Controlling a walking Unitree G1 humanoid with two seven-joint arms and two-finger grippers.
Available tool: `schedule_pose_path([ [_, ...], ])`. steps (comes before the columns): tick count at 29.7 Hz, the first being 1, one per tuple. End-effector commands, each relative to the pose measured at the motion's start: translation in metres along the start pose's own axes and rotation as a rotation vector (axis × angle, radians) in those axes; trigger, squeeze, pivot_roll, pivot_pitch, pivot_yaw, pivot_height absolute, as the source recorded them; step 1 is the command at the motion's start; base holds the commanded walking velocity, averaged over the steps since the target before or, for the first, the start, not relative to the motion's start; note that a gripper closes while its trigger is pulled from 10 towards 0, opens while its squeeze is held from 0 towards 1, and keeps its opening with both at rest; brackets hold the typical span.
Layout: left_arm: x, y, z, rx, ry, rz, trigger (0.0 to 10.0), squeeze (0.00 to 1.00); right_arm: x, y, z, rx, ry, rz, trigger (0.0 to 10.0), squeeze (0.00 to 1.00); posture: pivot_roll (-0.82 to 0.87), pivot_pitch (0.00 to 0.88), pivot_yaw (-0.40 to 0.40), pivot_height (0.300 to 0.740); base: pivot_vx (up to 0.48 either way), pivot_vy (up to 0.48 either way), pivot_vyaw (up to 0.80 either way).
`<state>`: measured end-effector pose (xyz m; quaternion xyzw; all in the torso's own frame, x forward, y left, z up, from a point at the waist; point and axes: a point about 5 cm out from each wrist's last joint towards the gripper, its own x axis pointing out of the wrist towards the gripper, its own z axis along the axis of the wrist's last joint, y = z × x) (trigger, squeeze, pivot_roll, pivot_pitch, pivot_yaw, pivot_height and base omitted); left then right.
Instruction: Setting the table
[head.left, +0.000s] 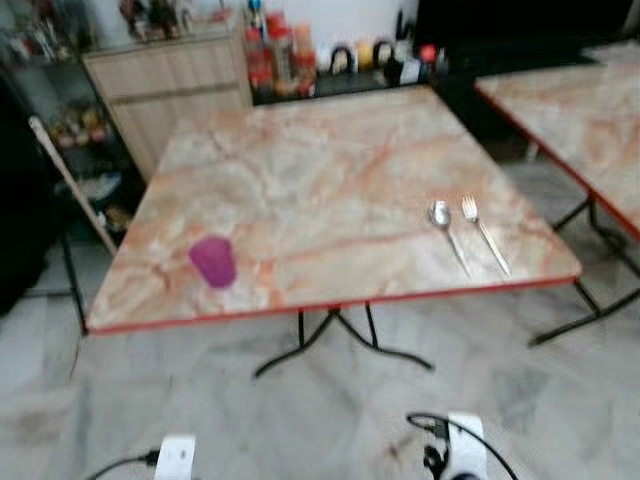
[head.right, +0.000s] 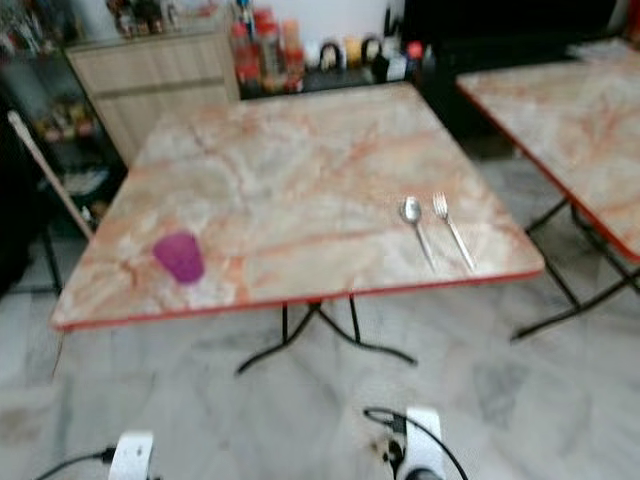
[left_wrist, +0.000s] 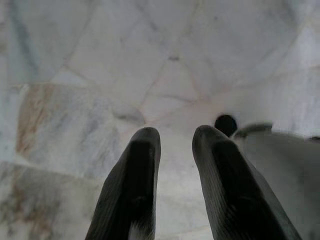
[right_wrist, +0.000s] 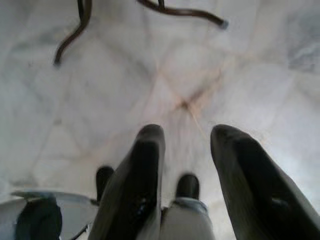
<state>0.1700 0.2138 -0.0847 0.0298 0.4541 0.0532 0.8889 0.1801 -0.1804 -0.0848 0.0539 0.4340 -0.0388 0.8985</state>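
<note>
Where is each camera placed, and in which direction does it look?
Left eye, right eye: head, forward and down at the table with purple cup, spoon, fork; arms at bottom edge; both share this scene.
Left wrist: along the open left end effector at floor.
Right wrist: along the open right end effector at floor, table legs.

A marbled table (head.left: 300, 190) with a red edge stands on the pale floor (head.left: 330, 420), ahead of both hanging pairs of fingers. On it lie a cup (head.left: 213, 261), a spoon (head.left: 446, 230) and a fork (head.left: 485, 234), side by side.
</note>
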Motion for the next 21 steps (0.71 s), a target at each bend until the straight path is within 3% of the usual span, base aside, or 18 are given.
schedule_pose_path([
  [1, -0.001, 0.003, -0.003, -0.006, 0.000, 0.007, 10.0, 0.00, 0.002, 0.005, 0.006, 0.014, -0.019, 0.013, 10.0, 0.00, 0.05, 0.011, 0.064, 0.740, 0.000, 0.000, 0.00],
  [7, -0.001, 0.003, -0.001, -0.009, -0.006, 0.005, 10.0, 0.00, 0.003, 0.011, 0.016, -0.029, -0.060, 0.043, 10.0, 0.00, 0.05, 0.011, 0.064, 0.740, 0.000, 0.000, 0.00],
  [11, -0.001, 0.002, -0.001, -0.005, -0.003, 0.002, 10.0, 0.00, 0.004, 0.012, 0.022, -0.008, -0.082, 0.040, 10.0, 0.00, 0.04, 0.014, 0.069, 0.740, 0.000, 0.000, 0.00],
  [21, -0.001, -0.003, -0.006, 0.062, 0.018, -0.010, 10.0, 0.00, 0.003, 0.008, 0.013, -0.031, -0.048, 0.031, 10.0, 0.00, 0.04, 0.020, 0.061, 0.740, 0.000, -0.048, 0.00],
])
